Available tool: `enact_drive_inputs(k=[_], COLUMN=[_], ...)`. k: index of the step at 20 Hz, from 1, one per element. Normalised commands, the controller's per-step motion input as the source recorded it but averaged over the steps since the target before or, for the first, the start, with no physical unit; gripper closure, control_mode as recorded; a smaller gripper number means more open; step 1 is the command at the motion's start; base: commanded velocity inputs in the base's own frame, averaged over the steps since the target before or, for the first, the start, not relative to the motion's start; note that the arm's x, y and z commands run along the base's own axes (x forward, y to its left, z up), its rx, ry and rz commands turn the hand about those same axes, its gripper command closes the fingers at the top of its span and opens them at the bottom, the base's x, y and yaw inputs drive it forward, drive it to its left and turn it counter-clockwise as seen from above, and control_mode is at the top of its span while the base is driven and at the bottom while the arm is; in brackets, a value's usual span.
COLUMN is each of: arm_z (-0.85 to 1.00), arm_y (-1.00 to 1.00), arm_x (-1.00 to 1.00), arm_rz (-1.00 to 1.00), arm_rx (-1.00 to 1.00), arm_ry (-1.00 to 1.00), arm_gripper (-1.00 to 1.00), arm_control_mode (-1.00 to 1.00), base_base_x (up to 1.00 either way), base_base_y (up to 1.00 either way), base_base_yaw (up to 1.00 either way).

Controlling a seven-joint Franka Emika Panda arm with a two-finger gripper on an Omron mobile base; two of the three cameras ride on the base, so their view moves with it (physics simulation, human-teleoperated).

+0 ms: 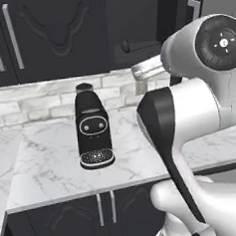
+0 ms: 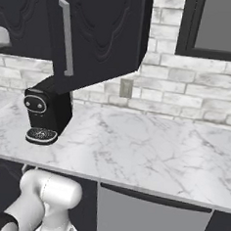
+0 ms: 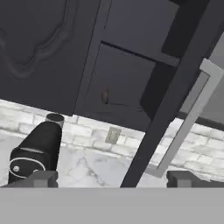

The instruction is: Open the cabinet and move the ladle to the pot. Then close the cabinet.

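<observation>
- Ladle (image 3: 114, 101): hard to make out. In the hand view it is a small dark round bowl with a thin handle, lying on the lower shelf inside the open cabinet (image 3: 127, 83). The left base view gives the same dark shape on the shelf (image 1: 135, 45), half lost in shadow.
- Cabinet door (image 3: 175, 92) stands swung out, seen edge-on in the hand view. Its long silver bar handle (image 3: 188, 120) runs down beside it.
- Right base view: the door's carved face (image 2: 104, 33) hides the cabinet interior. It also cuts off the top of the coffee machine (image 2: 44, 113).
- Gripper (image 3: 111, 178): two dark finger tips (image 3: 43, 178) set wide apart, nothing between them, clear of the door.
- In the left base view the arm's white shell hides only part of the hand.
- Counter (image 2: 144, 149): white marble with grey veins. Backsplash (image 2: 188, 89) is pale brick.
- Coffee machine is glossy black, with a round drip tray.
</observation>
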Motion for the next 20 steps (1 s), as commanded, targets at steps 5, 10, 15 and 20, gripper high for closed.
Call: enact_drive_inputs(k=[5, 10, 15, 20], arm_z=[-0.34, -0.28, -0.36, -0.47], arm_y=[0.32, 0.03, -0.06, -0.45], arm_x=[0.29, 0.25, 0.55, 0.44], arm_rz=[0.03, 0.0, -0.01, -0.04], arm_rx=[-0.78, -0.57, -0.46, -0.26], arm_ry=[0.55, 0.18, 0.29, 0.13], arm_gripper=[-1.0, -1.0, -1.0, -1.0], arm_control_mode=[-1.0, -1.0, -1.0, -1.0], base_base_x=[0.0, 0.0, 0.0, 0.0], base_base_y=[0.0, 0.0, 0.0, 0.0], base_base_yaw=[0.0, 0.0, 0.0, 0.0])
